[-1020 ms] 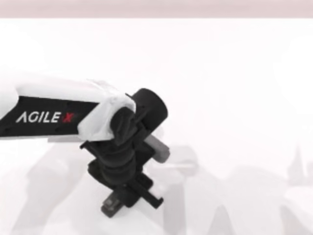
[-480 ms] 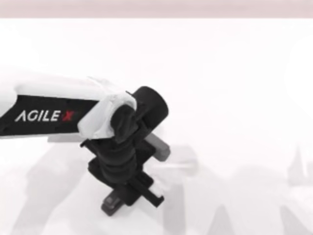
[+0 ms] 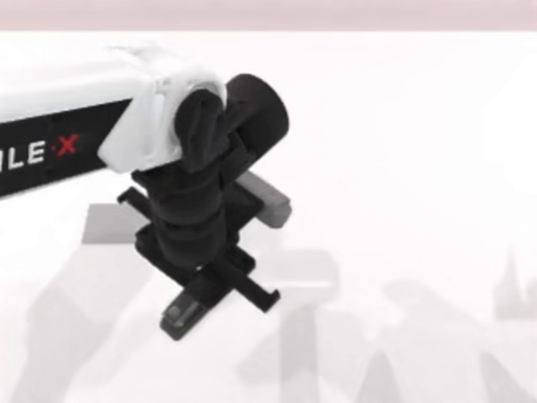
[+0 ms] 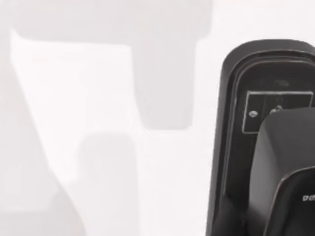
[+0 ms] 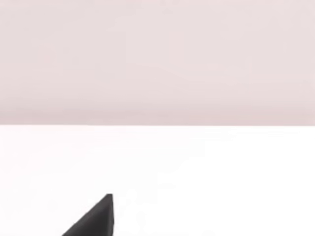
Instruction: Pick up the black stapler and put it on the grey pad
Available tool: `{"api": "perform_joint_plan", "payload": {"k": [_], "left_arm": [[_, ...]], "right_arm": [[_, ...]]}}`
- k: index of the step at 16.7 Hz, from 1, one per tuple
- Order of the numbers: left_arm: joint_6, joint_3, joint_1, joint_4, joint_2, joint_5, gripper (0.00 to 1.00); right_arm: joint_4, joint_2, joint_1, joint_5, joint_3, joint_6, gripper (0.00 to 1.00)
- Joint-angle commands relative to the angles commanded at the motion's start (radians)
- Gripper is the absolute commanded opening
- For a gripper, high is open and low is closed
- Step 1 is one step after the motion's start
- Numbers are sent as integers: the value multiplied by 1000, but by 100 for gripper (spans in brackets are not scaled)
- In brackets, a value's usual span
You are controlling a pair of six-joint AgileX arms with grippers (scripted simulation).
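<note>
- The left gripper [image 3: 195,295] is clamped on the black stapler [image 3: 181,316], held clear of the table [image 3: 403,126], so I judge the carry step is in hand.
- The black stapler sits between the fingers, close under the wrist camera; its long axis runs diagonally, one end poking out past the fingertips toward the table's near-left.
- The grey pad [image 3: 105,225] lies beside the gripper, to the left and partly under the arm; next comes a short move over it, then lowering.
- The right gripper is out of sight but for a dark fingertip at the bottom of the right wrist view.

The top view looks straight down on the white table [image 3: 403,126]. The left wrist view sits very close above the black stapler [image 4: 236,147], sharing it with the overhead; the right wrist view faces low across the table toward the far wall.
</note>
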Motion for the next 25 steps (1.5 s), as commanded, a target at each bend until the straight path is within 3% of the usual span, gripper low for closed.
{"api": "perform_joint_plan", "payload": {"k": [7, 11, 14, 22, 25], "left_arm": [[3, 23, -2, -29, -16, 0, 0], [112, 90, 33, -57, 34, -5, 0], [293, 183, 94, -97, 102, -12, 0], [972, 457, 308, -215, 303, -40, 0], [1156, 535, 377, -237, 347, -47, 0]], "right_arm": [[0, 0, 0, 0, 0, 0, 100], [0, 0, 0, 0, 0, 0, 100], [0, 0, 0, 0, 0, 0, 100], [0, 0, 0, 0, 0, 0, 100], [0, 0, 0, 0, 0, 0, 100]]}}
